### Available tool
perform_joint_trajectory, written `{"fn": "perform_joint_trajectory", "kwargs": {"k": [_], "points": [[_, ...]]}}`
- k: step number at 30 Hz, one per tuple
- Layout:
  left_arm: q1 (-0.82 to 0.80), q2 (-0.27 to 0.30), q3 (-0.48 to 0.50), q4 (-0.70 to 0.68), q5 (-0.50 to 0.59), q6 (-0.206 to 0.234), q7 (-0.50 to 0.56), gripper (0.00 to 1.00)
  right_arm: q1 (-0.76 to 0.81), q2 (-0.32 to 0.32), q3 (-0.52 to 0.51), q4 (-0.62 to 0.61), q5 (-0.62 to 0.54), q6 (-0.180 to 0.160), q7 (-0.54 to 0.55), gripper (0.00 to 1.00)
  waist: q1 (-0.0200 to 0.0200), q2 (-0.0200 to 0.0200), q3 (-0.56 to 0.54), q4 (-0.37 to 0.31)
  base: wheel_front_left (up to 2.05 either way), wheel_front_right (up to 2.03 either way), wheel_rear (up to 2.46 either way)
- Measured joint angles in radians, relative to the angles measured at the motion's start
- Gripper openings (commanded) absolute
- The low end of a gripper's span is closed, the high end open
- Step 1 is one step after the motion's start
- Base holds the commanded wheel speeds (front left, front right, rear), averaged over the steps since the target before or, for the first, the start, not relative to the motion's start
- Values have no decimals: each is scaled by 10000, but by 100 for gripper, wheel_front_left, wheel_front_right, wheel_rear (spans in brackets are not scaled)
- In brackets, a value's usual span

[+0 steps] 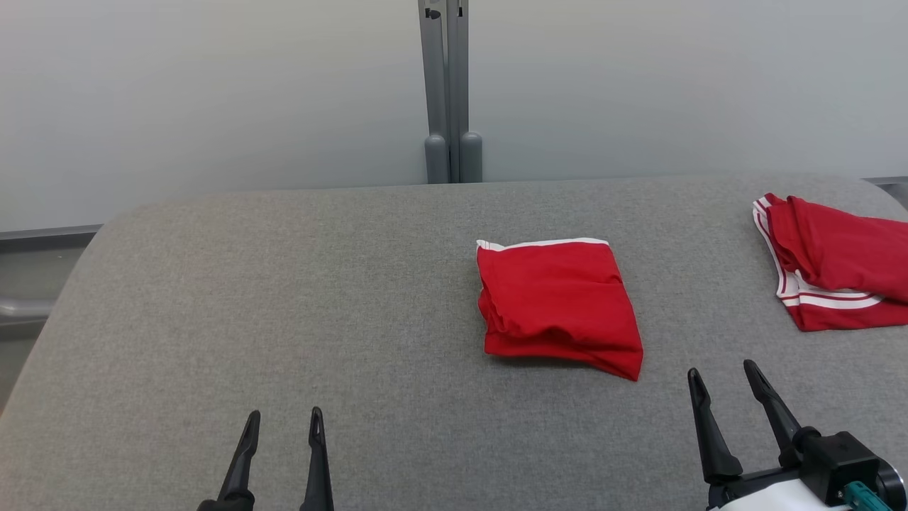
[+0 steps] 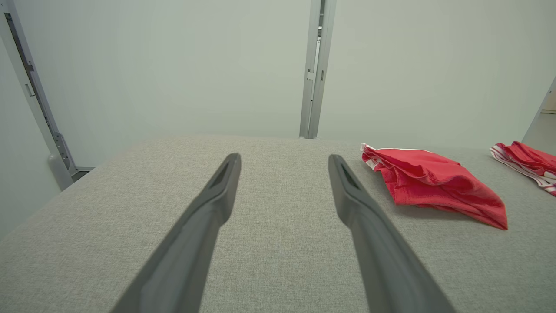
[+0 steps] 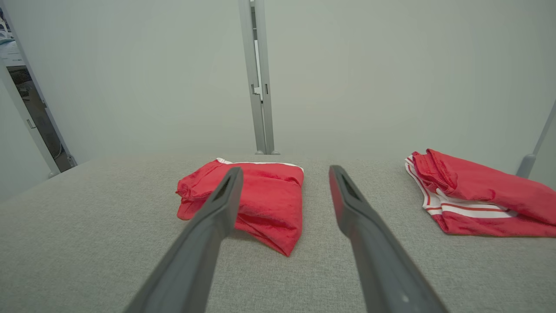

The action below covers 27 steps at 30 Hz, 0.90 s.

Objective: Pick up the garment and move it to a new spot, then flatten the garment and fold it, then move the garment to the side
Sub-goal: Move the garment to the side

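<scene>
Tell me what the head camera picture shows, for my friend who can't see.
A folded red garment with a white edge lies on a gray table. Another red garment with white stripes lies at the right edge. The left gripper and right gripper are open and empty at the bottom.

No lettering, label, brand, number or sign can be read anywhere.

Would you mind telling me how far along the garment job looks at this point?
Done: the red garment lies folded square on the grey table. In hand: nothing; the left gripper and right gripper are both open and clear of it. Left: moving it aside, perhaps toward the second red garment at the far right.
</scene>
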Motion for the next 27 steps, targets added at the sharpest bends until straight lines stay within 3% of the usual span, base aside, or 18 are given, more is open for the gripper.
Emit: {"fn": "perform_joint_trajectory", "kwargs": {"k": [13, 20, 24, 27], "points": [[-6, -2, -6, -4, 56, -10, 0, 100, 41, 29, 132, 81, 54, 0, 0, 100, 0, 0, 64, -24, 0, 0, 0], [-130, 0, -77, -82, 100, -92, 0, 100, -289, -82, 533, 525, 848, 0, 0, 100, 0, 0, 259, 76, 0, 0, 0], [-314, -2, -150, -199, 92, -171, 0, 100, -1195, -313, 784, 1026, 2263, 0, 0, 100, 0, 0, 511, 146, 0, 0, 0], [-527, 0, -245, -282, 94, -263, 0, 100, -1977, -623, 1421, 1916, 4525, -2, 0, 100, 0, 0, 764, 203, 0, 0, 0]]}}
